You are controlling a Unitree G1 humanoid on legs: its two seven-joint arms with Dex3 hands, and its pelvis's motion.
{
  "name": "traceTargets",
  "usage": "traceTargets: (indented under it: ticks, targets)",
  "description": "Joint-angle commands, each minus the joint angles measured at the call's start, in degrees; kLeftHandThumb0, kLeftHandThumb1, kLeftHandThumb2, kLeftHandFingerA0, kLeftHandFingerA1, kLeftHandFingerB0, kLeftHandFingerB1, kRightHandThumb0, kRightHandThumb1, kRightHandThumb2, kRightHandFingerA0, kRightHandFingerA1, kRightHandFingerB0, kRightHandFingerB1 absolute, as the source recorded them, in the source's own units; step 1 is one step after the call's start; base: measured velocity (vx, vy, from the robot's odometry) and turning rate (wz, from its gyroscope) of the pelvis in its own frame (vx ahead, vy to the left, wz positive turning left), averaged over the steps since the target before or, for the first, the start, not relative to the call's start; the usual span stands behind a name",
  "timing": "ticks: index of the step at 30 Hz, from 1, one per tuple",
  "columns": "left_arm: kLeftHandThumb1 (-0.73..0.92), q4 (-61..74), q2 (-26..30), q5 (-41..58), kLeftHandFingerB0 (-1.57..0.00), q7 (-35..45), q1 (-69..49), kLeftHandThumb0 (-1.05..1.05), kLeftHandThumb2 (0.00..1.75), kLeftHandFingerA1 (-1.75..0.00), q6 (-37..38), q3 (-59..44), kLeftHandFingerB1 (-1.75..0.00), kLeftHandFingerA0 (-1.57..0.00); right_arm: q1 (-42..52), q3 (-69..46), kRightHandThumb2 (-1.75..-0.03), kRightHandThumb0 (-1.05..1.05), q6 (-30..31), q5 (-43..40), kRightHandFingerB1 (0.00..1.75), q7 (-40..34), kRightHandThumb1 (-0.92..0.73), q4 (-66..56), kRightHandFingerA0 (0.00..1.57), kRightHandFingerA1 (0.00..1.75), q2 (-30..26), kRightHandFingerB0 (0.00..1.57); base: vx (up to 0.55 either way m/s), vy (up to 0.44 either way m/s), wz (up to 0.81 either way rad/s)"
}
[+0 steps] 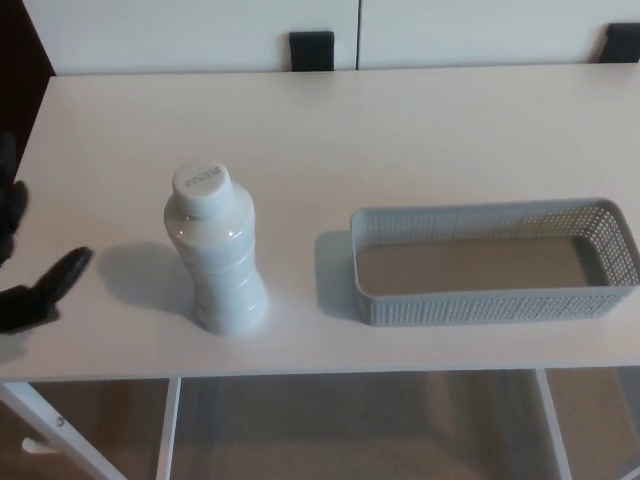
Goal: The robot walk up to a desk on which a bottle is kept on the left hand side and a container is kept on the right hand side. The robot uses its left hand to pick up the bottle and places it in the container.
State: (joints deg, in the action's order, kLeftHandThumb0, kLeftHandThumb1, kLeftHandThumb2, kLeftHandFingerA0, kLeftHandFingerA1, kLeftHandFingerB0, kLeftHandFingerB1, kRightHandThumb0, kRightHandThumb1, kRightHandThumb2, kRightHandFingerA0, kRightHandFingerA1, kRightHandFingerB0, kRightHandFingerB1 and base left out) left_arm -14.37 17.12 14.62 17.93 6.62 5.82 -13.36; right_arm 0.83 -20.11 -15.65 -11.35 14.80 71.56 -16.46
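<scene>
A white bottle (214, 252) with a white cap stands upright on the left half of the white desk (330, 130). To its right lies a shallow grey mesh container (494, 262), with nothing in it. My left hand (25, 262) shows at the picture's left edge, black, with its thumb and fingers spread apart and nothing between them. It is well to the left of the bottle and apart from it. My right hand does not show.
The desk's front edge runs below the bottle and container, with white legs and the floor under it. Two small black tabs show at the far edge, against a white wall.
</scene>
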Motion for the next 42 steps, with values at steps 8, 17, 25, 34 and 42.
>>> traceTargets:
  ticks: [8,17,25,34,42]
  targets:
    - [0.37,-11.5,1.7,-1.5,0.00,4.5,5.3,-0.59,0.70,-0.08,-1.0,3.1,0.00,0.00,0.0,0.0,-0.56,-0.56,0.3,0.2,0.45,1.3,-0.24,-0.5,0.99,0.53,-1.7,0.67,0.00,0.000,0.00]
    - [0.38,-14.7,2.8,-1.0,0.00,7.1,5.6,-0.60,0.70,-0.06,-1.5,3.4,0.00,0.00,-1.5,0.2,-0.62,-0.51,0.7,0.6,0.49,0.9,-0.28,0.0,0.96,0.58,-1.5,0.64,0.00,0.000,0.00]
    - [0.39,-11.7,3.9,-2.8,0.00,10.4,1.3,-0.61,0.72,-0.06,0.8,5.7,0.00,0.00,-0.3,0.7,-0.63,-0.54,0.3,1.1,0.49,0.7,-0.28,-0.1,0.96,0.57,-1.7,0.64,0.00,0.000,0.00]
    - [0.37,-9.6,2.8,-3.5,0.00,10.6,-1.4,-0.58,0.69,-0.09,1.9,7.8,0.00,0.00,-0.3,0.6,-0.56,-0.52,-0.4,0.9,0.46,1.0,-0.24,-0.1,0.98,0.54,-1.2,0.68,0.00,0.000,0.00]
    - [0.35,-6.2,1.0,-4.0,0.00,9.4,-2.9,-0.52,0.71,-0.21,1.4,9.0,-0.12,0.00,-0.5,1.1,-0.58,-0.55,0.3,1.2,0.47,1.2,-0.25,-0.6,0.98,0.54,-1.3,0.67,0.00,0.000,0.00]
